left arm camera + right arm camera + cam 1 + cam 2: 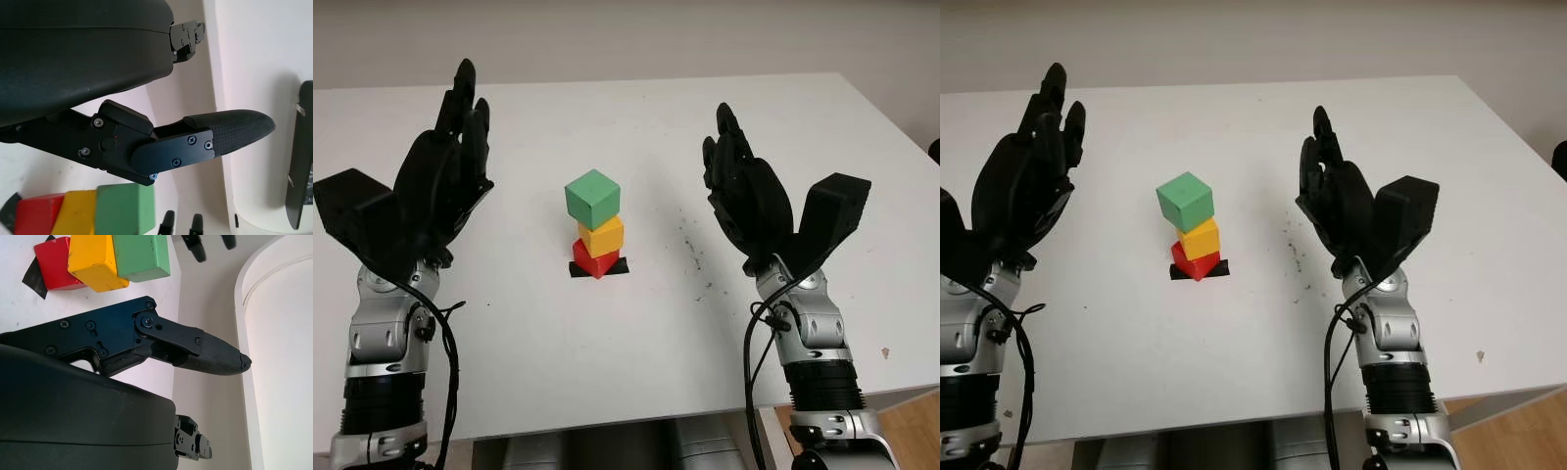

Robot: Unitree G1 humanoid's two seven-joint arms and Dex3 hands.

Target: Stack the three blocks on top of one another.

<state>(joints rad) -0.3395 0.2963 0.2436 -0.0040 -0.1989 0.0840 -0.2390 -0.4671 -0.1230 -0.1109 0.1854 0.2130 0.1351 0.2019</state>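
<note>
Three-block stack at the centre of the white table [636, 117]: red block [592, 258] on a patch of black tape [617, 266], yellow block [601, 236] upon it, green block [592, 196] on top. Left hand [440, 176] and right hand [744, 191] flank the stack, well apart from it, fingers extended, holding nothing.
</note>
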